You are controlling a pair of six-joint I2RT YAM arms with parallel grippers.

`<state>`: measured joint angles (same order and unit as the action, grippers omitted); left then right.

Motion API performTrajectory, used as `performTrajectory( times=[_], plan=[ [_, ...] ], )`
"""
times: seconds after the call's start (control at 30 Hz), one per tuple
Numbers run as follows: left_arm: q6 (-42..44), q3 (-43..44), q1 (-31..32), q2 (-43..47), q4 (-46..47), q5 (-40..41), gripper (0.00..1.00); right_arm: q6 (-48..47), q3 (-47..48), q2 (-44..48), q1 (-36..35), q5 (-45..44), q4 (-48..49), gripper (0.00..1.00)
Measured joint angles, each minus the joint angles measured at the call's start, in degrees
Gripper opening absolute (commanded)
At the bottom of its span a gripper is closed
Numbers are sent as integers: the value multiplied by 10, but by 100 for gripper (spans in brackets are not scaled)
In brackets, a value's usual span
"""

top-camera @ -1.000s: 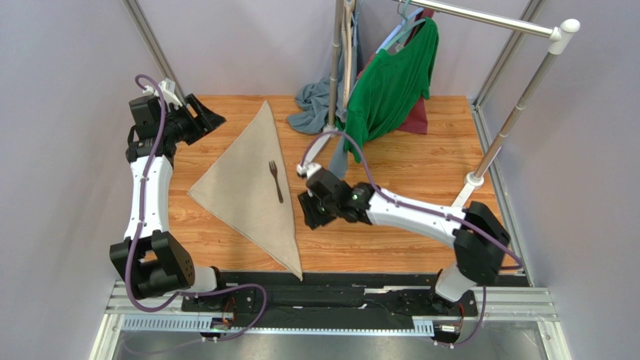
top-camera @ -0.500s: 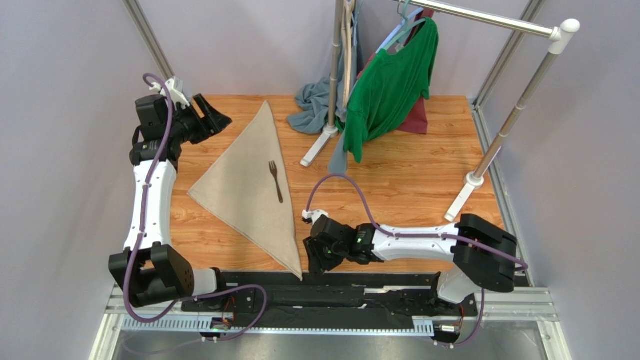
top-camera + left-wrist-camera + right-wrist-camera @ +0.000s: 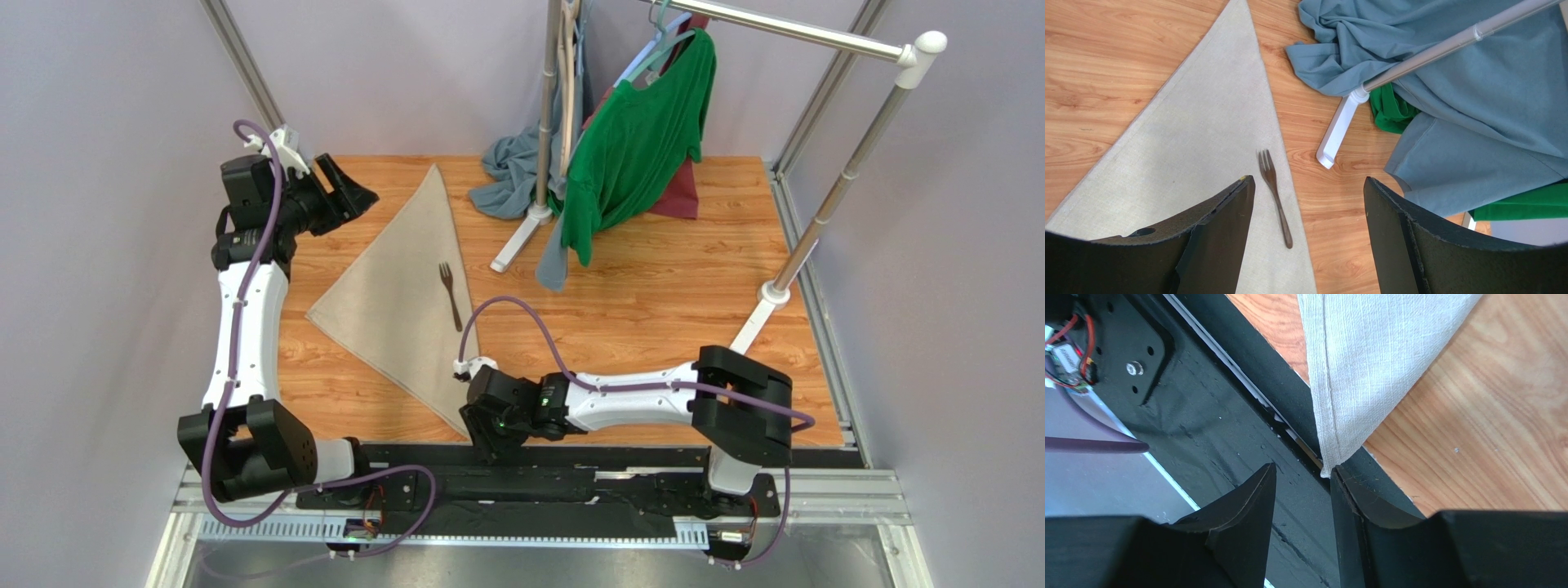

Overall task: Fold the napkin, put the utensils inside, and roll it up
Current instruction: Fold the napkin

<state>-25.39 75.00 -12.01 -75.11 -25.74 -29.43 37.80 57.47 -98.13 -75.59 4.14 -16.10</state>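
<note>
The beige napkin (image 3: 395,294) lies flat as a folded triangle on the wooden table, its near corner reaching the front edge. The dark fork (image 3: 450,295) rests on it close to the right edge, tines pointing away. My left gripper (image 3: 350,190) hovers open above the table's far left, with the fork (image 3: 1275,199) and napkin (image 3: 1198,141) showing below its spread fingers (image 3: 1308,184). My right gripper (image 3: 482,435) is low at the napkin's near corner (image 3: 1325,468). It stands open (image 3: 1303,470) with a narrow gap, and the cloth tip sits just beyond its right fingertip, ungripped.
A grey-blue cloth (image 3: 515,172) and a green shirt (image 3: 638,135) hang and pile at the back by a clothes rack with white feet (image 3: 515,239) (image 3: 754,325). A black rail (image 3: 589,456) runs along the front edge, under the right gripper.
My right arm swung from the middle of the table down to the front edge at the napkin's near corner, jaws narrowing a little. The left arm rose slightly, then held still.
</note>
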Motion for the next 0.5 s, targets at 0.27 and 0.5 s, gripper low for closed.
performTrajectory(
  times=[0.27, 0.5],
  plan=[
    [0, 0, 0, 0, 0, 0, 74, 2, 44, -35, -28, -46, -76, 39],
    [0, 0, 0, 0, 0, 0, 74, 2, 70, -57, -35, -63, -106, 36]
  ],
)
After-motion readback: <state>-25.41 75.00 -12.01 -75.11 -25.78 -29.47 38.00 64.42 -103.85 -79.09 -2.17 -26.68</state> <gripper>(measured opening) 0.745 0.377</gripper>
